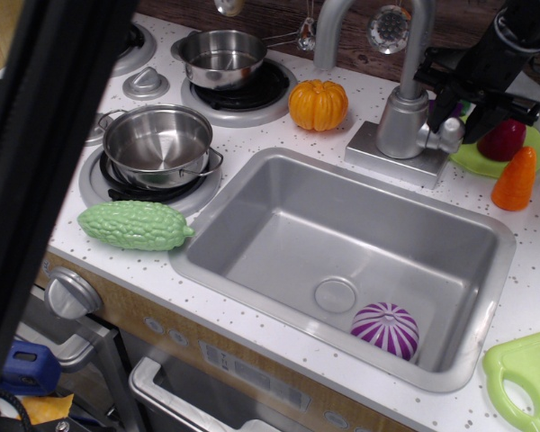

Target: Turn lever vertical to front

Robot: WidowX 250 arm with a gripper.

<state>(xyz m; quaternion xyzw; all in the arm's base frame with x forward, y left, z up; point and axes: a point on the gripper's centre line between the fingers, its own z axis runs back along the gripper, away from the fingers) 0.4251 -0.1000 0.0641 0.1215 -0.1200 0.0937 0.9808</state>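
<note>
The lever point(448, 135) juts from the right side of the faucet's cylindrical body point(400, 121) behind the sink. Its rounded knob joint and the paddle's rounded end show clearly. The paddle is tipped toward the front, its end just below my black gripper point(459, 101). The gripper has come down from the upper right and sits at the paddle, with a dark finger on each side of it. The jaws look open around it, and I see no firm grip.
The tall curved spout point(328, 27) rises behind the sink point(486, 225), which holds a purple striped ball point(385, 329). An orange pumpkin point(318, 104) sits left of the faucet. A dark red vegetable point(502, 139) on a green plate point(468, 155) and a carrot point(515, 178) are right of it. Two pots point(157, 144) and a green gourd point(135, 225) stand at the left.
</note>
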